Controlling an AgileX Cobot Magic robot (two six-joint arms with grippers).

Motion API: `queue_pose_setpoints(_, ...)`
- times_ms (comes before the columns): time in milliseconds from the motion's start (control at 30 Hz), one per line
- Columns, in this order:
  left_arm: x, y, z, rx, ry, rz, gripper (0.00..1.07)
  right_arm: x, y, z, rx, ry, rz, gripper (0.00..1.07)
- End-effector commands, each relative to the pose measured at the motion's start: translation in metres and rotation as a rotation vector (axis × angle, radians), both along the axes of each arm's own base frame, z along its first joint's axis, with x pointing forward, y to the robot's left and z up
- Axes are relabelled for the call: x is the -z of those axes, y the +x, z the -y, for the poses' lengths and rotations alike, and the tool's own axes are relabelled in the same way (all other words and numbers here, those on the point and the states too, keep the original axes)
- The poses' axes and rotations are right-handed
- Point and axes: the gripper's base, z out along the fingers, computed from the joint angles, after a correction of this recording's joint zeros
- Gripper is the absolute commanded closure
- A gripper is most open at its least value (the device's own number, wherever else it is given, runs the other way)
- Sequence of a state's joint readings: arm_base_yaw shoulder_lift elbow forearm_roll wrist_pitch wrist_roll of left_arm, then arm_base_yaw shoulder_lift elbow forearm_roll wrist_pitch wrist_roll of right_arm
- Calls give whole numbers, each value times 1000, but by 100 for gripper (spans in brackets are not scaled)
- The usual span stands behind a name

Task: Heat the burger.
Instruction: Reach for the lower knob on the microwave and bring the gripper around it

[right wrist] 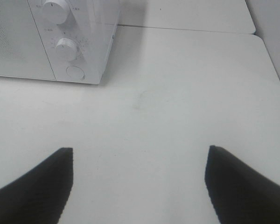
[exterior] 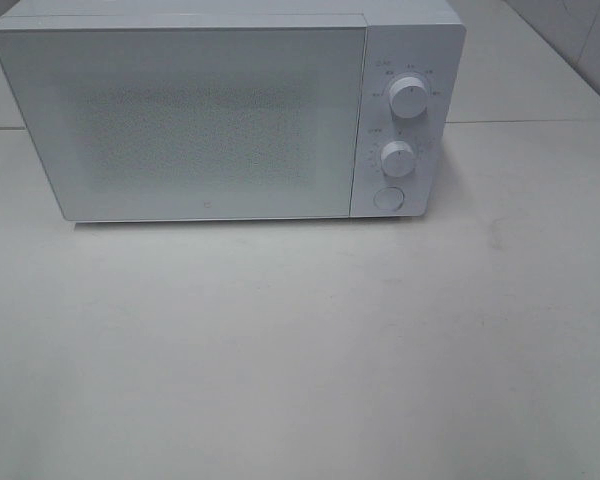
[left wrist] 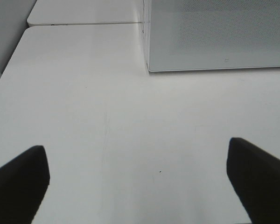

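Observation:
The burger shows in no view, and neither does the pink plate. A white microwave (exterior: 230, 110) stands at the back of the table with its door (exterior: 190, 120) shut. It has two knobs (exterior: 408, 97) and a round button (exterior: 387, 198) on its right panel. My left gripper (left wrist: 137, 179) is open and empty over the table, in front of the microwave's left corner (left wrist: 149, 65). My right gripper (right wrist: 139, 179) is open and empty, in front of the microwave's control panel (right wrist: 70, 46). Neither gripper shows in the exterior high view.
The white table (exterior: 300, 350) stretches in front of the microwave. A second table (right wrist: 196, 14) joins it behind, with a seam between them. The table's left edge (left wrist: 9, 70) and right edge (right wrist: 275, 70) show in the wrist views.

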State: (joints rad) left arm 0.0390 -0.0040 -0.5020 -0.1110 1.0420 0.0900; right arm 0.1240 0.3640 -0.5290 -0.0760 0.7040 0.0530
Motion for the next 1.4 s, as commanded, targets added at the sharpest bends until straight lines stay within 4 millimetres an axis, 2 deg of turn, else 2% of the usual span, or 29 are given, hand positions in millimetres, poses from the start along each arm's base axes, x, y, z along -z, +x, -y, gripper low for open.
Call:
queue_pose_setpoints(33, 1, -3, 0, -1, 1, 22, 9, -4, 15, -2, 2, 4, 21, 32)
queue_pose_setpoints(167, 1, -3, 0, -1, 1, 22, 9, -3, 27, -3, -2, 2, 9, 32)
queue_pose_setpoints(267, 1, -3, 0, -1, 1, 22, 9, 0, 46, -6, -8, 1, 5, 32)
queue_pose_setpoints(367, 1, -3, 0, -1, 1, 22, 9, 0, 50, -7, -10, 1, 7, 32)
queue_pose_setpoints(533, 1, -3, 0, -1, 1, 22, 9, 2, 74, -11, -17, 15, 44, 32)
queue_pose_setpoints(1067, 1, -3, 0, -1, 1, 22, 9, 15, 116, -17, -33, 24, 82, 32)
queue_pose_setpoints(1333, 1, -3, 0, -1, 1, 22, 9, 31, 137, -21, -47, 33, 121, 32)
queue_pose_setpoints(1400, 1, -3, 0, -1, 1, 22, 9, 42, 142, -23, -55, 41, 160, 32)
